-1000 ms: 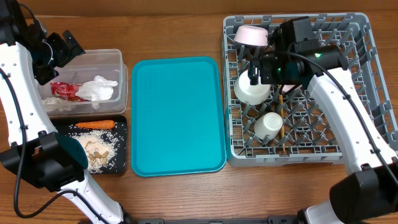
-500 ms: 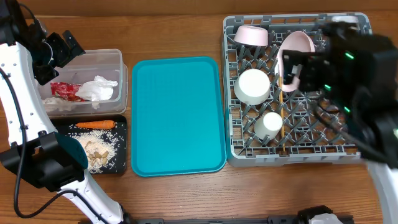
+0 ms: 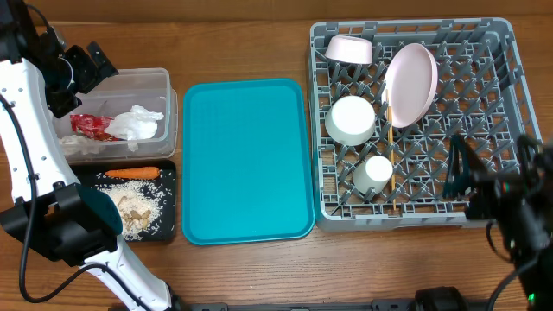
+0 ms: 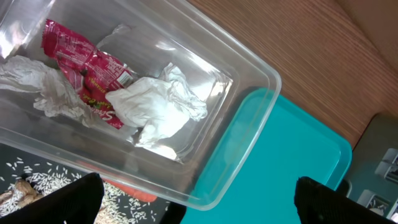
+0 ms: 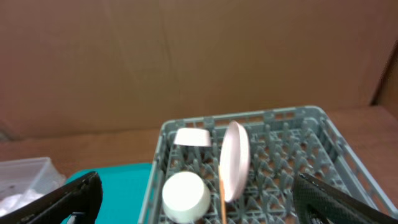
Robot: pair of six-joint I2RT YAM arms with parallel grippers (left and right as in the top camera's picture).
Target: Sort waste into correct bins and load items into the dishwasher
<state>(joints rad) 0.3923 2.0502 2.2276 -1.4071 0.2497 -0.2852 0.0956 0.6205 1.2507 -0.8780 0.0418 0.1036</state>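
In the grey dishwasher rack [image 3: 484, 95] a pale pink plate [image 3: 410, 82] stands on edge. Also in the rack are a tilted bowl [image 3: 348, 49], an upturned bowl [image 3: 350, 119], a small cup [image 3: 374, 171] and chopsticks [image 3: 390, 155]. My right gripper [image 3: 492, 171] hovers open and empty over the rack's front right corner. The right wrist view looks back at the plate [image 5: 235, 160] and upturned bowl [image 5: 185, 196]. My left gripper [image 3: 86, 65] is open and empty above the clear tub [image 3: 164, 86], which holds the red wrapper [image 4: 84, 68] and tissue [image 4: 158, 106]. The black tray [image 3: 168, 186] holds the carrot [image 3: 131, 173] and rice scraps [image 3: 130, 212].
An empty teal serving tray [image 3: 246, 160] lies between the bins and the rack. Bare wooden table runs along the front and back edges. A brown cardboard wall [image 5: 186, 56] stands behind the table.
My right arm has pulled back from over the rack's rear to its front right corner, uncovering the plate standing on edge. The left arm has stayed still.
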